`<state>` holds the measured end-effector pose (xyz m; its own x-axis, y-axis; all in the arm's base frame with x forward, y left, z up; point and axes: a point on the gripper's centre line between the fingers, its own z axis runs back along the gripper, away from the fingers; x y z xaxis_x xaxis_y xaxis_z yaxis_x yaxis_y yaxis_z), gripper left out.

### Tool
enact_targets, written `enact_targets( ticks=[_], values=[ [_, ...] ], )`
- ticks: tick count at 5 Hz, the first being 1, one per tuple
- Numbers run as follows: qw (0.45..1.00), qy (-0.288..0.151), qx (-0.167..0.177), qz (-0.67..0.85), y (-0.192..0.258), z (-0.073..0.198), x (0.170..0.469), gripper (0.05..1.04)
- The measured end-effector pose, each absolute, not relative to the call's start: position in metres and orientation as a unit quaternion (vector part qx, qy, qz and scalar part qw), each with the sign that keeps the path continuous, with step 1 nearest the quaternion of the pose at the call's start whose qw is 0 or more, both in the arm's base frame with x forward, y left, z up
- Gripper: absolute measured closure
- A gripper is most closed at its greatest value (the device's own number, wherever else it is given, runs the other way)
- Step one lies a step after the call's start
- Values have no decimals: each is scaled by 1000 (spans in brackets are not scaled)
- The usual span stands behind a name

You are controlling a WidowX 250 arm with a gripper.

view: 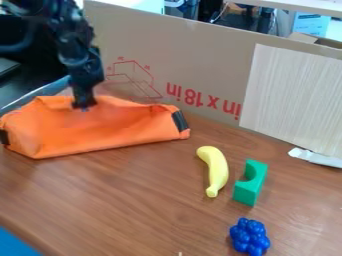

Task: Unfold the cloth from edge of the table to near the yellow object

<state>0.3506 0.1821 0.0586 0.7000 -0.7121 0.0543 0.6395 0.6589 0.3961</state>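
One orange cloth lies at frame left, its upper part at my gripper; how far my jaws part, or whether they grip it, I cannot tell.

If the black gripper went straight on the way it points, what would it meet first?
The orange cloth, right below the gripper; they may already be touching, though depth is unclear.

Matt orange cloth — glossy blue grapes

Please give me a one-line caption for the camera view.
Robot hand at an orange cloth, with a yellow banana, green block and blue bumpy cluster on the table.
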Motion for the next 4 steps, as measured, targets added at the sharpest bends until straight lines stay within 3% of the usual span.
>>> enact_targets(
  ticks=[2, 4],
  values=[
    [880, -85, 182, -430, 141, 51, 304, 1024],
    [856, -113, 172, -474, 112, 67, 252, 1024]
  ],
)
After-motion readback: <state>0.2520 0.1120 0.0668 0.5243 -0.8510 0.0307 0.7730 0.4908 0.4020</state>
